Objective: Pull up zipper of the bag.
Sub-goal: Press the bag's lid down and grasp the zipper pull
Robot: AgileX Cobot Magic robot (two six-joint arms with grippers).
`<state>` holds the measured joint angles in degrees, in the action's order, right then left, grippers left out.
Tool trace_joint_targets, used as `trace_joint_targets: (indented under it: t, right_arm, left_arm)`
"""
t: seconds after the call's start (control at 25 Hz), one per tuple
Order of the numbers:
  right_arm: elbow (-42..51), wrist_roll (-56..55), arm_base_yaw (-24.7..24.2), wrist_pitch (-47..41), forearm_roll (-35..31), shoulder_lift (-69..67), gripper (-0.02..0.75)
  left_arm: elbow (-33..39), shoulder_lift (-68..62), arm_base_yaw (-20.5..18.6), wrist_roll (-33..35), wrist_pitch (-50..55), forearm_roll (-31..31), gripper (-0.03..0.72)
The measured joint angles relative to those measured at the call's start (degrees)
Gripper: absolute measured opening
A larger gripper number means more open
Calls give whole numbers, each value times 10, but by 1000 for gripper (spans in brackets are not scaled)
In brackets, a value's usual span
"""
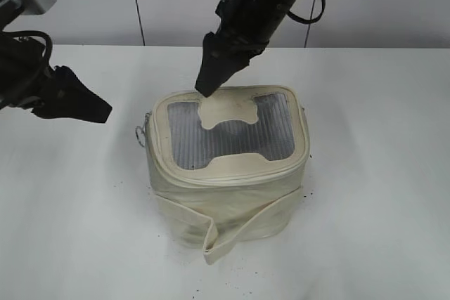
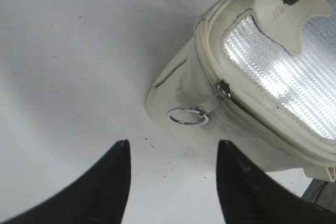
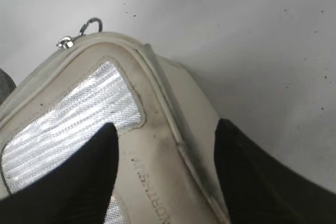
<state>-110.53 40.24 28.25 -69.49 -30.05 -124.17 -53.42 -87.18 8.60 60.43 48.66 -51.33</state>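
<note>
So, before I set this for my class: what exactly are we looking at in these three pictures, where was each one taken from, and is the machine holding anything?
These show one moment from three cameras. The machine is a robot with two black arms, each ending in a two-fingered gripper.

The exterior view looks down at a slant on a white table. On it stands a small cream bag with a grey ribbed window on top.

The left wrist view sits on the left arm: its left gripper is open, holding nothing, hovering near a silver ring pull on the bag's zipper.

The right wrist view sits on the right arm: the right gripper is open too, its fingers straddling the top edge of the bag. Nothing is gripped.
</note>
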Motion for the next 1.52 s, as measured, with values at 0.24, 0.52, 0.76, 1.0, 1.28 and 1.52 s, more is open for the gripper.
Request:
trace_joint_targets:
  t: [0.24, 0.52, 0.76, 1.0, 1.28, 1.52]
  right_arm:
    - [6, 35, 0, 0, -35, -3, 507]
    - [-6, 49, 0, 0, -41, -45, 482]
    - [-12, 52, 0, -1, -50, -49, 266]
    - [-12, 68, 0, -8, -51, -50, 32]
    - [-13, 71, 1, -8, -50, -51, 28]
    - [-17, 71, 1, -8, -48, -52, 27]
  left_arm:
    - [0, -1, 13, 0, -1, 3, 421]
    - [0, -21, 37, 0, -11, 25, 423]
    - [-1, -30, 40, 0, -13, 60, 435]
    - [0, -30, 40, 29, -36, 95, 529]
    - [0, -31, 82, 77, -84, 101, 573]
    - [0, -31, 120, 84, -123, 124, 574]
